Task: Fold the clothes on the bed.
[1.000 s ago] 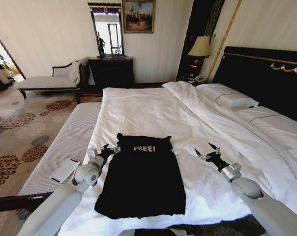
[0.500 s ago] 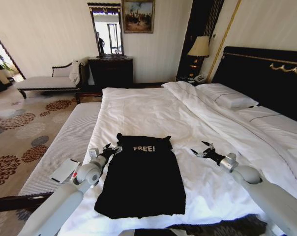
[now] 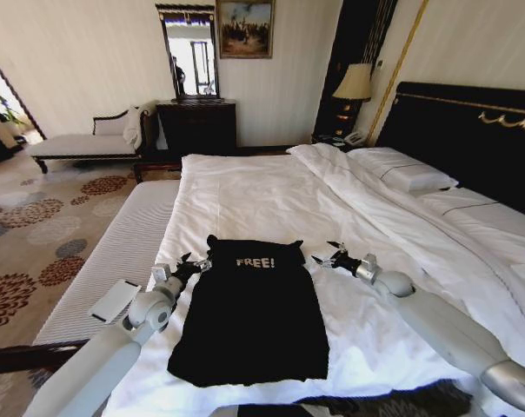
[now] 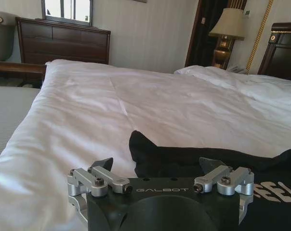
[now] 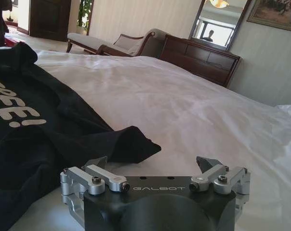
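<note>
**Both end effectors at the T-shirt's shoulder corners**

A black T-shirt (image 3: 249, 317) with a white "FREE!" print lies flat on the white duvet (image 3: 271, 195) near the foot of the bed (image 3: 402, 261), its body spread out wide. The left end effector (image 3: 196, 262) sits just beside the shirt's left shoulder corner, fingers spread. The right end effector (image 3: 329, 255) hovers low just beside the right shoulder corner, also spread, with the pointed sleeve tip (image 5: 136, 144) lying before its fingers in the right wrist view.
</note>
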Tool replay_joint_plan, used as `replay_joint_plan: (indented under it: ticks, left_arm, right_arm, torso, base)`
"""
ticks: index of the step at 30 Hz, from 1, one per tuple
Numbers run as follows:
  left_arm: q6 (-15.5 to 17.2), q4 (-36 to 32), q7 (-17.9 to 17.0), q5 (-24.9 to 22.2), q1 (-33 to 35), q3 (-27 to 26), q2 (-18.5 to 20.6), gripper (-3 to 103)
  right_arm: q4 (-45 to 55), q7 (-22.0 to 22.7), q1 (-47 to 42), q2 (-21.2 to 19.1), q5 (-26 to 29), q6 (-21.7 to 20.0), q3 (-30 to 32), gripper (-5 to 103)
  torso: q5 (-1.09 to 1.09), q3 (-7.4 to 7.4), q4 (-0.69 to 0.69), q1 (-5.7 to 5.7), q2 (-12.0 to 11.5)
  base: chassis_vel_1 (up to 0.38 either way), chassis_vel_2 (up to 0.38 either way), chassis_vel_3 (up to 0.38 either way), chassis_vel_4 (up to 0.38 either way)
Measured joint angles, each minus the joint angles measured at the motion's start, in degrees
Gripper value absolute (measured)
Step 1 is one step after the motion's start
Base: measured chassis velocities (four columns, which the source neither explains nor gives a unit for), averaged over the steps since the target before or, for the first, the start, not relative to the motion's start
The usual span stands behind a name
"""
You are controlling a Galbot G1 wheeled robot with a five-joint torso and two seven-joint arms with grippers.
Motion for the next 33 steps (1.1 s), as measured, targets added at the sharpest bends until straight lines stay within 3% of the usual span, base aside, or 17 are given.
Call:
replay_joint_plan:
  ticks: [10,24,33]
  left_arm:
    - [-0.27,-0.58,0.31,0.2,0.75,-0.78,0.62,100]
    - [-0.26,-0.7,0.26,-0.05,1.25,-0.89,0.12,100]
    - [-0.21,-0.47,0.34,-0.14,1.3,-0.86,-0.63,100]
  right_arm:
    - [-5.28,-1.62,1.53,1.73,-2.27,2.16,-1.56,100]
    - [-3.03,-1.34,2.77,1.97,-2.85,2.22,-3.99,100]
    - [-2.34,-0.52,6.78,2.87,-2.1,1.37,-8.89,100]
  torso:
    - [0.0,-0.01,-0.03,-0.01,0.0]
    - [0.0,-0.01,-0.02,-0.01,0.0]
    - [0.0,-0.01,-0.02,-0.01,0.01]
  base:
    - [0.0,0.0,0.0,0.0]
    - [0.0,0.0,0.0,0.0]
    - [0.0,0.0,0.0,0.0]
